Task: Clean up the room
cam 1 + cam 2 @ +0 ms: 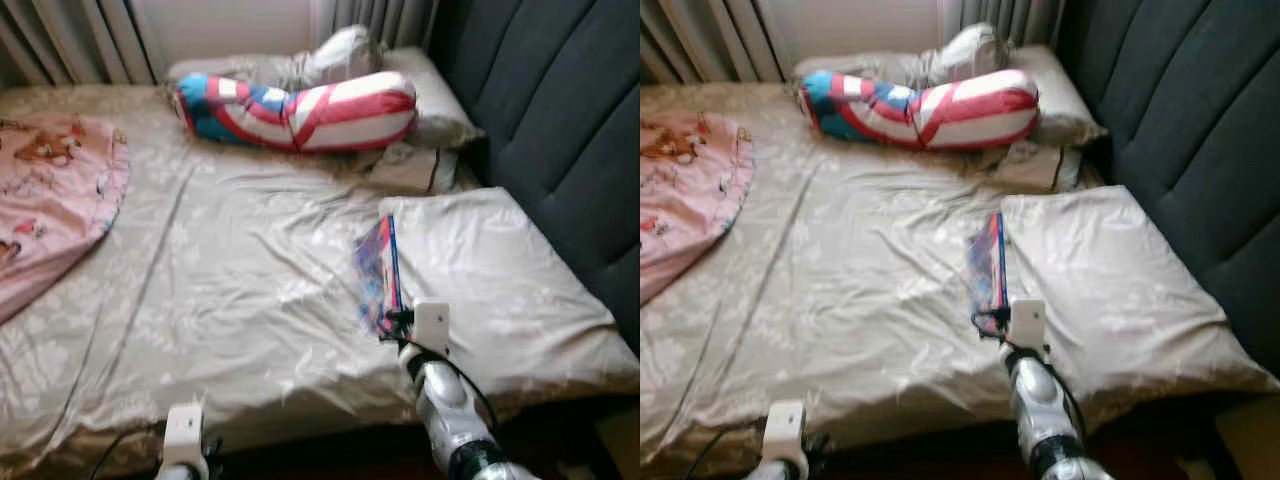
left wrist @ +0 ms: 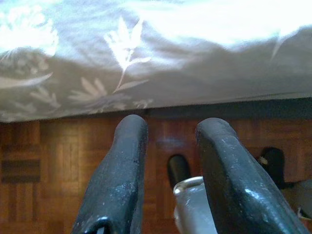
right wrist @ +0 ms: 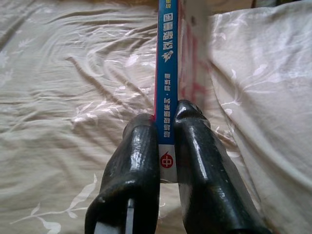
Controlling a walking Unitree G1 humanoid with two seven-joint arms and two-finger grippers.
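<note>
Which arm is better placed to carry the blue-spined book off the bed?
Right. The right gripper is shut on the thin blue-spined book; the left gripper hangs open below the mattress edge.

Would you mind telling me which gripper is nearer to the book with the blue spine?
Right. The right gripper is shut on the book, holding it on edge above the bed sheet. The left gripper hangs open below the bed's edge, well apart from it.

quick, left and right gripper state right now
Left gripper: open, holding nothing, low beside the bed sheet edge.
Right gripper: shut on the blue-spined book, held over the bed.
</note>
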